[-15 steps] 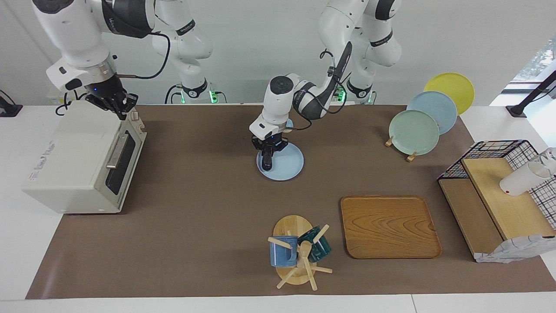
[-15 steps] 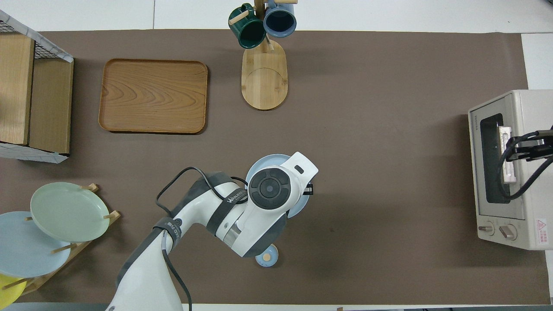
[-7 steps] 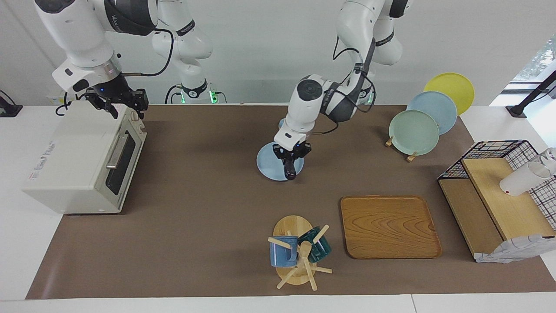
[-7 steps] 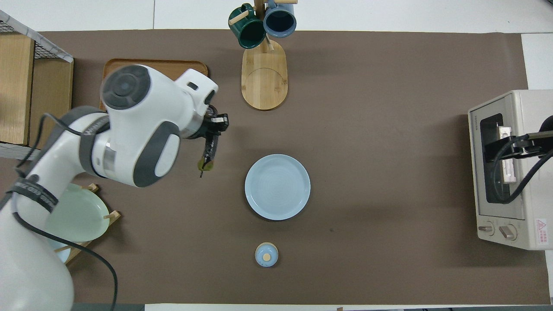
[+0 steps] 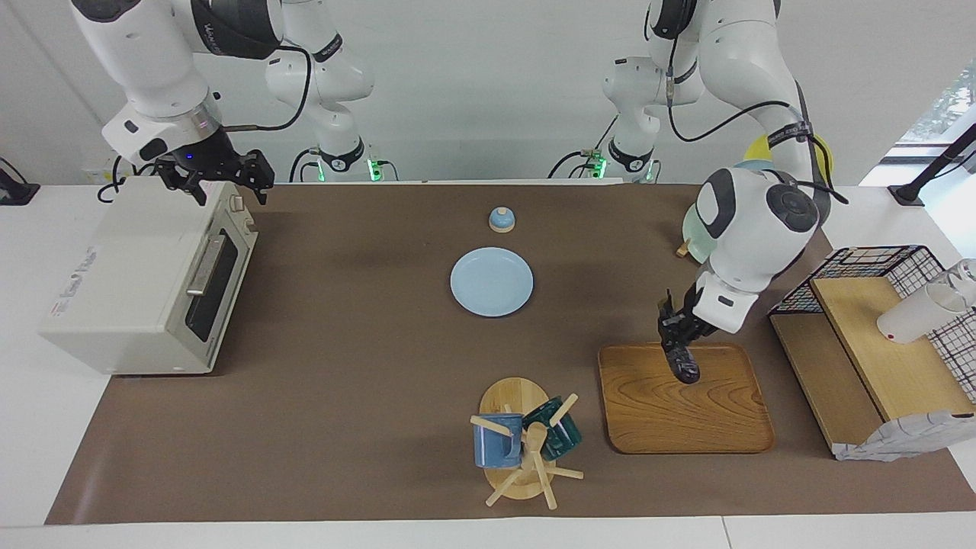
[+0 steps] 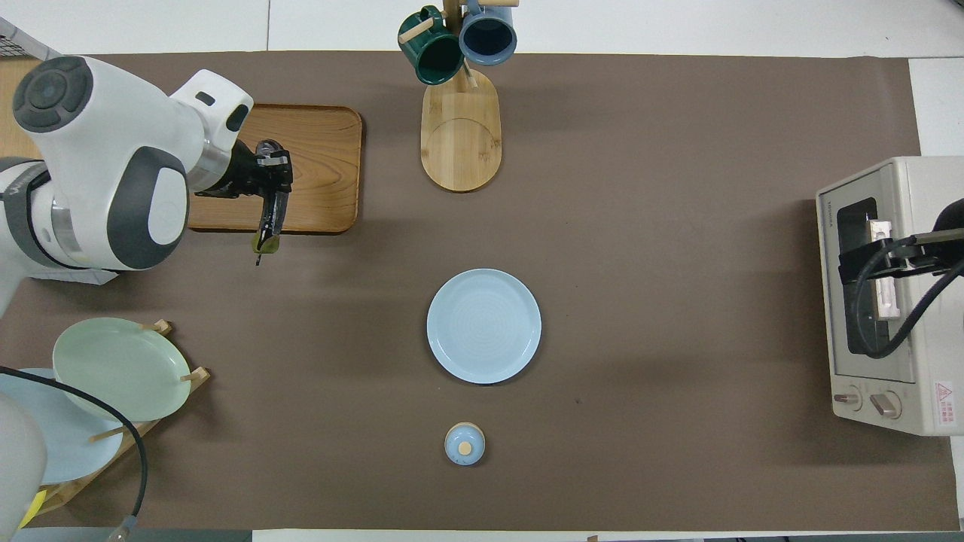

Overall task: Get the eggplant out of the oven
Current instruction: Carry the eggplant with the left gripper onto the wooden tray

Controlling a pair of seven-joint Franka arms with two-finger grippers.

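At the centre of your overhead frame sits a pale blue plate point(image 6: 483, 326), a small blue lid point(image 6: 465, 443) below it; a mug stand point(image 6: 460, 135) top centre, perhaps bamboo.

A wide stretch of brown mat point(image 5: 343, 366) is lying bare between the oven point(image 5: 145, 282) at the right arm's end and the pale blue plate point(image 5: 492, 280) at the table's middle. A mug tree point(image 5: 526, 446) is standing near the table's edge farthest from the robots, just beside a wooden tray point(image 5: 717, 423). A wire basket point(image 5: 877, 263) and plate rack point(image 6: 113, 369) are crowding the left arm's end.
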